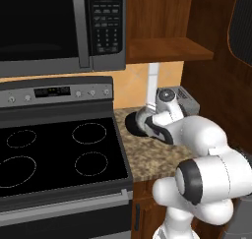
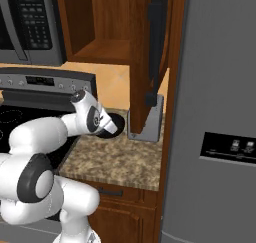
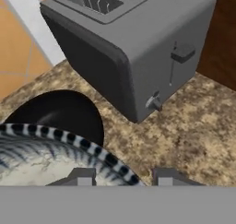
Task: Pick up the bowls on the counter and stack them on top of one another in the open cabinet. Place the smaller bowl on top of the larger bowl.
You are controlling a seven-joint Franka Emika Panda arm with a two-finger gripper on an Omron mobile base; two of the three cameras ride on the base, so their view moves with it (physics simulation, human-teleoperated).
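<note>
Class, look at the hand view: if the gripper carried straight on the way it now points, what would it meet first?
Most likely the smaller bowl, whose striped rim lies right at the gripper. Past it come the larger bowl and the toaster; depth is hard to judge.

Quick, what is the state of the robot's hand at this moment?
Hand: fingers partly apart, one over the smaller bowl's rim, the other outside it; whether it grips the bowl cannot be told.
</note>
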